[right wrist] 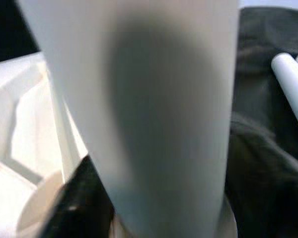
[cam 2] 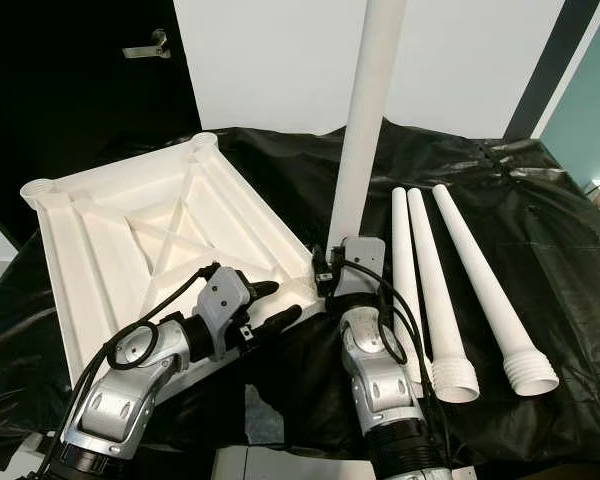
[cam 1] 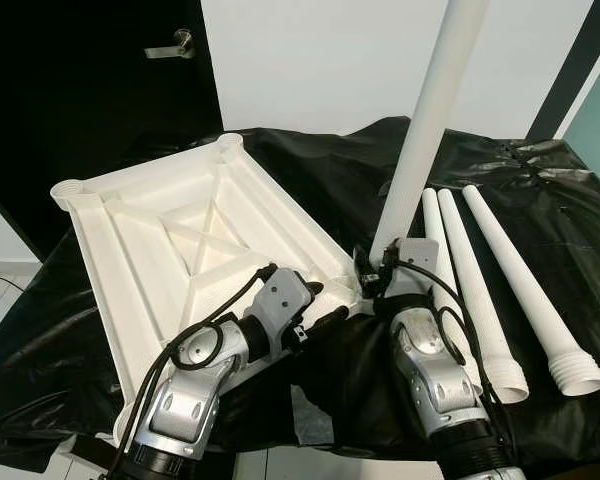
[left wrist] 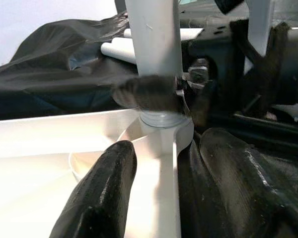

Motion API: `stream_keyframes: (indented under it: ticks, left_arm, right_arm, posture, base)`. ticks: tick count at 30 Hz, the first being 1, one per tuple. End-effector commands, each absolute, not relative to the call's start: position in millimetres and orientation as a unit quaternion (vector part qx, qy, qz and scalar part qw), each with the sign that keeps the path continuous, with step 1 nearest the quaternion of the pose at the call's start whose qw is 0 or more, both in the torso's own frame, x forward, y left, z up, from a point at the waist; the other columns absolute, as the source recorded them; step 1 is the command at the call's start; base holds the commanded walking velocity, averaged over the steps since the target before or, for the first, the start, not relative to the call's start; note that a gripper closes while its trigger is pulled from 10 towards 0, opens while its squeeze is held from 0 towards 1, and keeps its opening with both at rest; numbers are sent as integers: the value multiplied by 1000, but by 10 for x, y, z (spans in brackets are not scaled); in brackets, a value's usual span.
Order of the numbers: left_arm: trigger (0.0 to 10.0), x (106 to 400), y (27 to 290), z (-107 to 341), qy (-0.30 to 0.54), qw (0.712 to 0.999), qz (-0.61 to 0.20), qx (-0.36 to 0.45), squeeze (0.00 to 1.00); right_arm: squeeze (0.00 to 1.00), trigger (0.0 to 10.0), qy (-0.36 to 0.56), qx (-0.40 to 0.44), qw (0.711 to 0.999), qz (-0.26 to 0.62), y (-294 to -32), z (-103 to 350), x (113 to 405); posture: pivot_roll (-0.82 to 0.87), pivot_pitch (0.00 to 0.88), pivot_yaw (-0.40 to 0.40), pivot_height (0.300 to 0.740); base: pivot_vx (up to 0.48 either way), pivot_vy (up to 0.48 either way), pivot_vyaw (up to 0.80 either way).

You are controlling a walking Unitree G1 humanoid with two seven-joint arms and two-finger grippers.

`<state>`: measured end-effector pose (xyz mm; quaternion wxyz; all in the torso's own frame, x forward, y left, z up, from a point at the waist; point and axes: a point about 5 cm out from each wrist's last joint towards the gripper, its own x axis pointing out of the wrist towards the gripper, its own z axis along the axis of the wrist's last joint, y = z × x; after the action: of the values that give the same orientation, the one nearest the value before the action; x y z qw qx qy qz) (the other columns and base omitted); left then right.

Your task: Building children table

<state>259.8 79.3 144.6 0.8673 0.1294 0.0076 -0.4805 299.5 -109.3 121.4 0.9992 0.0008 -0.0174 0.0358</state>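
Observation:
The white table top (cam 1: 180, 230) lies upside down on a black cloth (cam 1: 550, 200). One white leg (cam 1: 430, 120) stands upright, its threaded end (left wrist: 161, 119) at the near right corner socket (left wrist: 154, 136). My right gripper (cam 1: 375, 268) is shut on this leg just above the socket. My left gripper (cam 1: 330, 300) is open at the same corner. One finger (left wrist: 99, 193) is over the table top's inside and the other (left wrist: 238, 183) hangs over the cloth outside the rim. In the right wrist view the leg (right wrist: 154, 109) stands close before the camera.
Three more white legs (cam 1: 480, 300) lie side by side on the cloth to the right, threaded ends toward me. Corner sockets (cam 1: 68, 188) show at the table top's far corners. A black door with a handle (cam 1: 175, 42) stands behind on the left.

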Motion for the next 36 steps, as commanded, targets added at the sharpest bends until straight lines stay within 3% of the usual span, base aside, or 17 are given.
stream_keyframes:
  ticks: [1, 3, 12, 13, 19, 24, 33, 34, 35, 36]
  left_arm:
    - [10000, 2624, 807, 1452, 1, 885, -446, 137, 0]
    - [10000, 2619, 801, 1451, 1, 885, -445, 136, 0]
    - [10000, 2631, 819, 1457, 1, 887, -442, 137, 0]
    - [10000, 2630, 819, 1455, 2, 887, -441, 136, 0]
    - [10000, 2616, 811, 1430, 5, 888, -441, 134, 0]
    - [10000, 2609, 765, 1408, 6, 884, -446, 138, 0]
    - [10000, 2642, 766, 1429, 2, 884, -445, 141, 0]
    - [10000, 2645, 765, 1435, 1, 885, -444, 141, 0]
    - [10000, 2645, 765, 1435, 1, 885, -444, 141, 0]
    - [10000, 2646, 767, 1439, 0, 885, -443, 143, 0]
  right_arm:
    - [1000, 10000, -7, -1, 999, 41, -1108, 1175, 2987]
    - [1000, 10000, -17, -9, 995, 98, -1175, 1208, 2978]
    - [1000, 10000, -23, -38, 985, 165, -1332, 1240, 2990]
    - [0, 10000, -28, -46, 978, 200, -1363, 1269, 3001]
    - [0, 10000, -32, -55, 966, 251, -1434, 1313, 3061]
    - [0, 10000, -28, -77, 939, 335, -1407, 1351, 3160]
    - [0, 10000, -22, -95, 918, 385, -1387, 1360, 3227]
    - [0, 3176, -17, -101, 915, 390, -1403, 1350, 3246]
    - [0, 3176, -17, -101, 915, 390, -1403, 1350, 3246]
    - [0, 0, -13, -106, 914, 392, -1429, 1339, 3254]
  posture:
    - [13, 0, -20, 740]
    - [16, 0, -23, 740]
    - [14, 0, -24, 740]
    - [13, 0, -24, 740]
    - [9, 0, -19, 740]
    - [7, 0, -13, 740]
    - [6, 0, -9, 740]
    - [11, 0, -14, 740]
    - [11, 0, -14, 740]
    - [14, 0, -18, 740]
  base:
    - [0, 0, 0]
    - [0, 0, 0]
    - [0, 0, 0]
    - [0, 0, 0]
    - [0, 0, 0]
    - [0, 0, 0]
    - [0, 0, 0]
    - [0, 0, 0]
    - [0, 0, 0]
    - [0, 0, 0]
